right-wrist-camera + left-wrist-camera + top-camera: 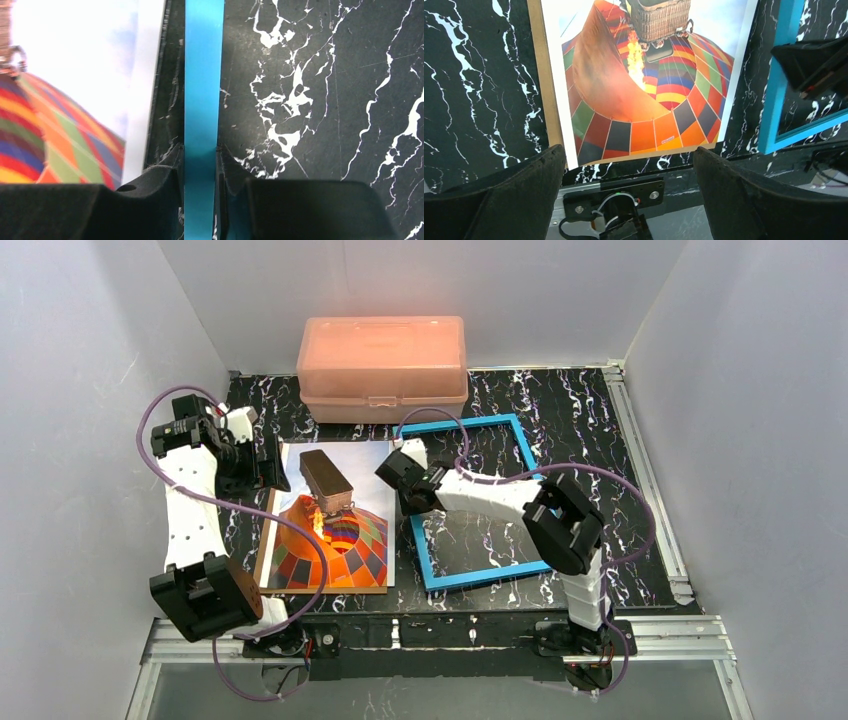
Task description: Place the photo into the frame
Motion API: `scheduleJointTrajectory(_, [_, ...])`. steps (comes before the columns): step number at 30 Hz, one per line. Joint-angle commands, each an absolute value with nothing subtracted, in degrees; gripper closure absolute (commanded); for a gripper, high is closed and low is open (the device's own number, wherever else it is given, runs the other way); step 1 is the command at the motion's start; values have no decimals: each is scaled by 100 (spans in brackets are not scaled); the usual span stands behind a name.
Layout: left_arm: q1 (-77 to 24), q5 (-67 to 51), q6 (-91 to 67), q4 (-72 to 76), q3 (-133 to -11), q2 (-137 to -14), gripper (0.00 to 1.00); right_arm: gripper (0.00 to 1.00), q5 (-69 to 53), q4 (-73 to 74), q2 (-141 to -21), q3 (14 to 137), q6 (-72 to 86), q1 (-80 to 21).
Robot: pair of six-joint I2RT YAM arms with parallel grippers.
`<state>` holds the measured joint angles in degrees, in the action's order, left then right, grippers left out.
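Two grippers are mine here, and only one has a grip on anything. Nearest me on the black marble table [600, 440], the photo [335, 530] lies flat, left of centre, with the balloon's chequered crown toward the near edge and its basket pointing far. It rests on a tan board [541, 75] that shows as a thin strip along the photo's left and near sides.

Just right of the photo, with a narrow band of table between them, the blue frame [480, 576] lies flat and a little skewed. Marble shows through its opening, so the photo is not in it.

My right gripper [200, 150] is down on the frame's left rail, about halfway along it. Its fingers [160, 175] are pressed against the rail from both sides, pinching it. In the top view the right arm reaches across the frame's opening to get there.

My left gripper [629, 151] is up by the far left part of the photo, spread wide with nothing between the fingers [524, 190], looking back along the photo toward the near edge.

Farthest off, a salmon-pink box [382, 365] with its lid shut sits against the far wall, just beyond the frame's far left corner.
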<state>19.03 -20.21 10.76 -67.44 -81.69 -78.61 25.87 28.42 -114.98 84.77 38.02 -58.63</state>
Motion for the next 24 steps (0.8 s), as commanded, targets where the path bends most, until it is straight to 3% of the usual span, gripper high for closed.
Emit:
scheduleJointTrajectory(1, [1920,-2353,1613,-7084,-8312,-7574,2,90,2238,3072,-10672,9041,3904,-5896])
scheduleJointTrajectory(11, [1920,-3893,1185,-6446,-7433,-7434,2,98,1253,3672,-10186,10482,4045,-5840])
scheduleJointTrajectory(18, [1727,-4092,914,-6149,-7215,-7235,2,99,57,2609,-9485,10145,4955,-5532])
scheduleJointTrajectory(24, [962,-3973,456,-5864,-7023,-7117,2,98,-721,1497,-8970,10045,5603,-5154])
